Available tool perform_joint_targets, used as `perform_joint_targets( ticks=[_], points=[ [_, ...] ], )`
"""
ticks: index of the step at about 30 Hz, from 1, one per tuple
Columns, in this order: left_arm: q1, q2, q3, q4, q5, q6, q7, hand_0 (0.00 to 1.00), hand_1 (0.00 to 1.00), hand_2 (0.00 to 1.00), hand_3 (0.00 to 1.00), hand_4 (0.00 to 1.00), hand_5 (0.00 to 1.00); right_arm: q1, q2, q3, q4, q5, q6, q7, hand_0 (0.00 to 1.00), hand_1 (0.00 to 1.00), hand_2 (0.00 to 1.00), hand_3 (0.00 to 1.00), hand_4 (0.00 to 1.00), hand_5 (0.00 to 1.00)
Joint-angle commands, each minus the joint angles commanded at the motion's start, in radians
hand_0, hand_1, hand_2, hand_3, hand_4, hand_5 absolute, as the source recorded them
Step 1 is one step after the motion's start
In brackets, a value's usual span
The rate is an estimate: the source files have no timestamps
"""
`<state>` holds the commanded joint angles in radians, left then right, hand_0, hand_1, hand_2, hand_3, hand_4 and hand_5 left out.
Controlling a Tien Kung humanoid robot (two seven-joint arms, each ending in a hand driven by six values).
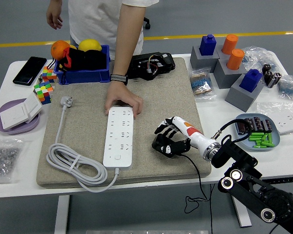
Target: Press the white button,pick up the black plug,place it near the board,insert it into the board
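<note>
A white power strip lies lengthwise on the beige mat, with its white button at the near end. A person's hand presses on the strip's far end. My right hand is just right of the strip, low over the mat, with its fingers curled on the black plug. The plug's black cable trails off the table's near edge. The strip's white cord coils at the left and ends in a white plug.
A blue bin with fruit and a black device stand at the mat's far edge. A tray of green parts and grey blocks are on the right. A purple plate, cubes and a phone are on the left.
</note>
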<state>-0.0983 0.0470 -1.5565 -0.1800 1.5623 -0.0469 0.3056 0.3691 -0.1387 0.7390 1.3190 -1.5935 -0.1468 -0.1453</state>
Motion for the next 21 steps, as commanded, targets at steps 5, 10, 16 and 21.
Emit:
perform_joint_targets(
  ticks=[5,10,16,21],
  points=[
    [0.001,-0.001,0.000,0.000,-0.003,0.001,-0.001,0.650,0.643,0.643,0.685,0.580,0.029,-0.006,-0.001,-0.002,0.003,-0.004,0.022,-0.021,0.527,0.576,0.622,0.532,0.850,0.017],
    [0.004,-0.001,-0.007,0.000,0.003,0.001,0.001,0.651,0.643,0.642,0.685,0.581,0.028,-0.005,0.000,0.000,0.007,-0.001,0.040,-0.031,0.513,0.573,0.620,0.542,0.850,0.011],
    [0.003,-0.002,-0.006,0.000,0.001,0.001,0.000,0.651,0.644,0.643,0.685,0.581,0.028,-0.006,0.001,0.000,0.012,0.001,0.040,-0.023,0.583,0.667,0.705,0.576,0.889,0.031],
    [0.003,-0.002,-0.010,0.000,0.004,0.001,0.000,0.652,0.643,0.643,0.685,0.582,0.027,-0.006,0.001,0.004,0.020,0.001,0.036,-0.012,0.655,0.713,0.753,0.622,0.952,0.083]
  ],
)
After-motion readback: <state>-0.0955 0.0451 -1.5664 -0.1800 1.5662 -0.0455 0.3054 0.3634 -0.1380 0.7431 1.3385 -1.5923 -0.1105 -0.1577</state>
